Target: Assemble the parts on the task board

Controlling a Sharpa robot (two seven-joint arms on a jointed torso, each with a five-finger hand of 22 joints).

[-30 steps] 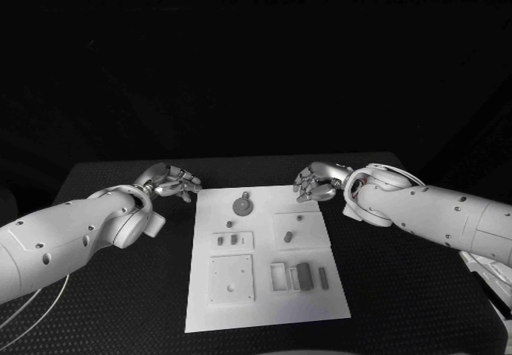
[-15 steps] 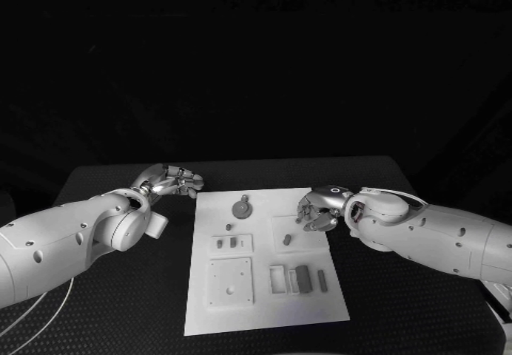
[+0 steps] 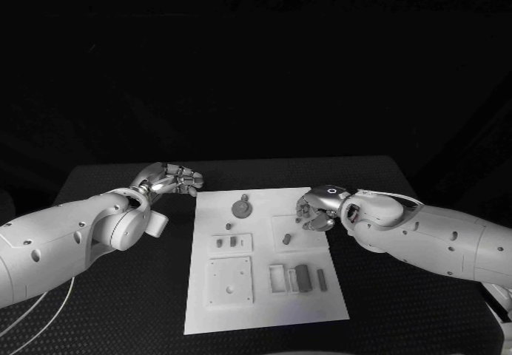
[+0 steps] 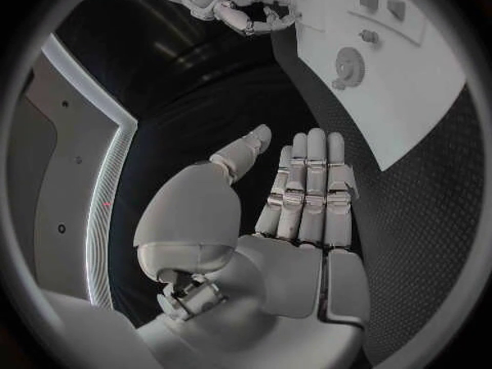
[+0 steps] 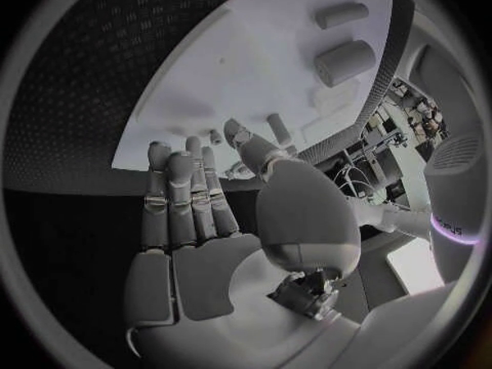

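The white rectangular task board (image 3: 267, 259) lies flat in the middle of the black table (image 3: 118, 185), and the small grey parts stand or lie on it: a round disc-shaped part (image 3: 243, 209) near its far edge, a small oval part (image 3: 288, 237) beside the middle, and a row of dark narrow bars (image 3: 304, 276) nearer the robot. These pieces look light, stiff and smooth, probably hard plastic or metal, so I judge they can slip; a pinch on the two long sides of a piece seems safest. The right hand (image 3: 318, 208) hovers over the far right part of the board, fingers loosely curled, holding nothing. The left hand (image 3: 171, 180) stays just beside the board's far left corner, its fingers straight and together, also empty.
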